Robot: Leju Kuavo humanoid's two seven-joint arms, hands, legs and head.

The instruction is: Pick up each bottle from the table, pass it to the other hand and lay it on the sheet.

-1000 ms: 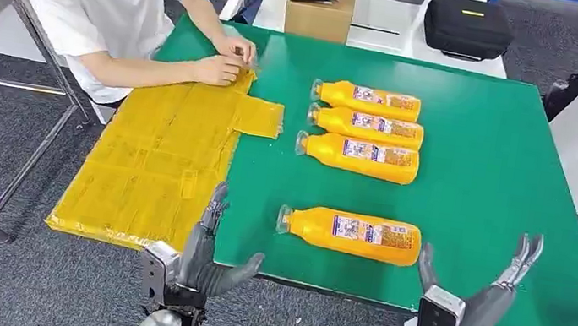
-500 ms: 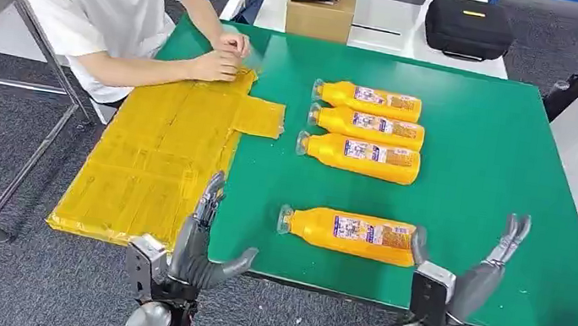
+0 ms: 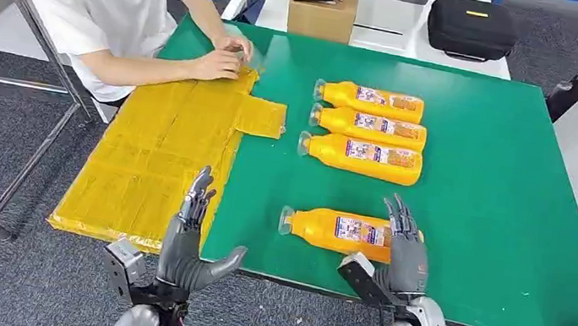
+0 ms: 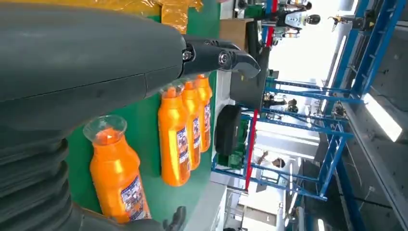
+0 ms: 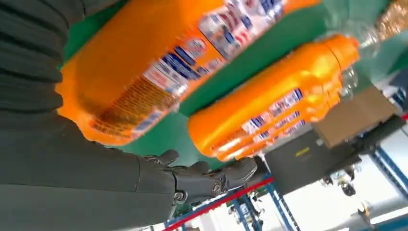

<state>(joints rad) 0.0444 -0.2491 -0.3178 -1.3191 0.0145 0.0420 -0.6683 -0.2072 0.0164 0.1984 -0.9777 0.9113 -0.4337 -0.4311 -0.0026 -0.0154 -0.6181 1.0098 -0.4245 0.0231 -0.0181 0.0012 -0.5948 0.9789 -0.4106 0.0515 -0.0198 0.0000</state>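
Bottles of orange drink are seen lying on the green table (image 3: 504, 185) in the head view: three (image 3: 365, 129) side by side farther off, and the nearest bottle (image 3: 336, 230) apart toward the table's near edge, long axis across the table, clear cap toward the yellow sheet (image 3: 150, 156). Label writing cannot be read. The right hand (image 3: 404, 246) is laid over that bottle's base end with fingers extended; a grip cannot be confirmed. The left hand (image 3: 188, 238) is held open and empty at the sheet's near edge. A person's hands (image 3: 228, 56) rest on the sheet's far corner.

In the left wrist view, spread fingers (image 4: 219, 55) and four bottles are shown.

In the right wrist view, the nearest bottle's label (image 5: 159, 82) is blurred.
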